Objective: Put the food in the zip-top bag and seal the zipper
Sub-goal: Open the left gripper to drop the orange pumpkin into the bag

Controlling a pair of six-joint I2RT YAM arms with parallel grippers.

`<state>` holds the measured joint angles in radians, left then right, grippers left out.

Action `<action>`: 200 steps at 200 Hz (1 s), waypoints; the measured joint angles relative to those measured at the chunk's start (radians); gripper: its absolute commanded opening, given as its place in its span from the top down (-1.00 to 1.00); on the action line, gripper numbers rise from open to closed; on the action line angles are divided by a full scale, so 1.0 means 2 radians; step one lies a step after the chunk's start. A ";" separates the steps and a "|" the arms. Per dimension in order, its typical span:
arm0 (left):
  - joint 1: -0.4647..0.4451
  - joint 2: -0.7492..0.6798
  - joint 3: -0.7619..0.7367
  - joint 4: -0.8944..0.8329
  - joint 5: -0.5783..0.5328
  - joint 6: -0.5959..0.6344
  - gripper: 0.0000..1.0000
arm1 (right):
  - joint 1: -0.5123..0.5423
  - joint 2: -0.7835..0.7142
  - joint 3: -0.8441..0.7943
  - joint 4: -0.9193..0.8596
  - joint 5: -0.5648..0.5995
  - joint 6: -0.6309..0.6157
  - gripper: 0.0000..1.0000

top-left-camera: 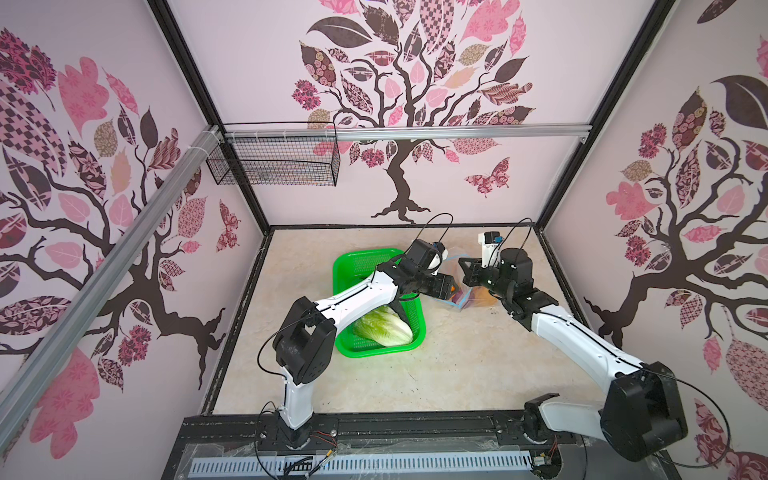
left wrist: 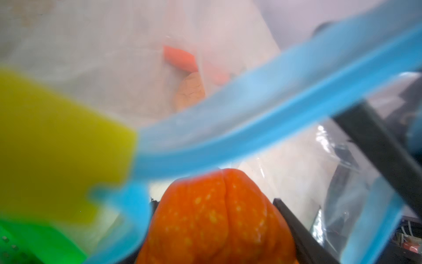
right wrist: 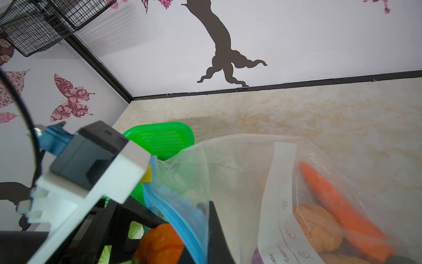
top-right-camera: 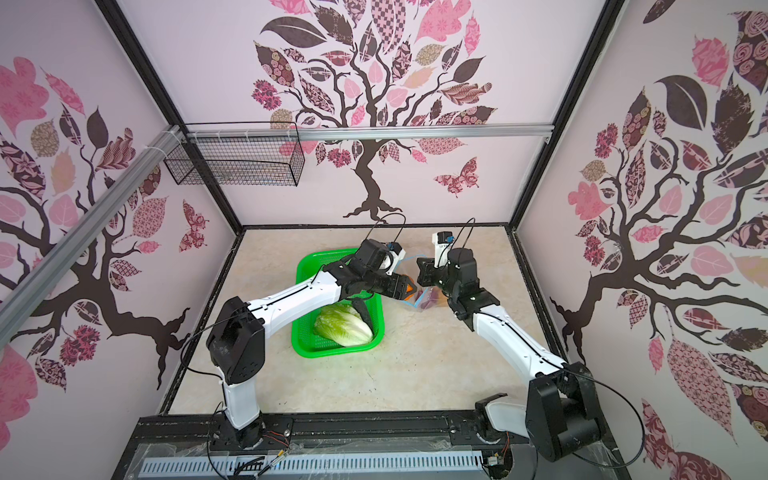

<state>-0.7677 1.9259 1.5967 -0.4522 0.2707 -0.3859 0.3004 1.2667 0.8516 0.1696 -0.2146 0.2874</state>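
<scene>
While the left gripper (left wrist: 219,205) stands clamped on a small orange pumpkin (left wrist: 217,226) at the mouth of a clear zip-top bag (right wrist: 239,160), the right gripper (top-left-camera: 462,262) has its jaws together. It pinches the bag's upper edge and holds the mouth raised above the marble-patterned tabletop (top-left-camera: 457,365). The pumpkin is right at the light blue zipper (left wrist: 251,109), which loops open across the left wrist view with its yellow tab (left wrist: 57,141) at one end. Whether the pumpkin has crossed the mouth cannot be told.

Through the bag's film an orange carrot (right wrist: 338,201) can be seen, with a tan potato (right wrist: 317,226) touching it. A purple piece (right wrist: 257,254) shows low beside the printed label, and anything beneath them is too blurred to name.

Just beside the bag, to its left in both top views, a bright green mesh basket (top-left-camera: 345,266) holds a green-white leafy cabbage (top-left-camera: 386,330) at its near end. A dark elongated piece (top-right-camera: 360,311) lies against the cabbage. The left arm reaches over the basket's middle toward the bag.
</scene>
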 measured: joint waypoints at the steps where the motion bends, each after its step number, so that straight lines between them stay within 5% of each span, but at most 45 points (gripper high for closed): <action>1: 0.000 0.000 0.000 -0.001 0.000 0.000 -0.39 | 0.000 0.000 0.000 0.000 0.000 0.000 1.00; 48: -0.001 0.011 0.018 -0.027 -0.009 -0.002 -0.90 | 0.000 0.000 0.000 0.000 0.000 0.000 1.00; 135: -0.002 0.003 0.019 -0.030 0.003 -0.007 -0.92 | 0.000 0.000 0.000 0.000 0.001 0.000 1.00; 200: 0.010 -0.089 0.000 -0.005 0.006 -0.007 -0.93 | 0.000 0.000 0.000 0.000 0.007 0.000 1.00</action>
<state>-0.7483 1.7477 1.5959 -0.4629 0.2817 -0.4000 0.3004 1.2667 0.8516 0.1688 -0.2005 0.2878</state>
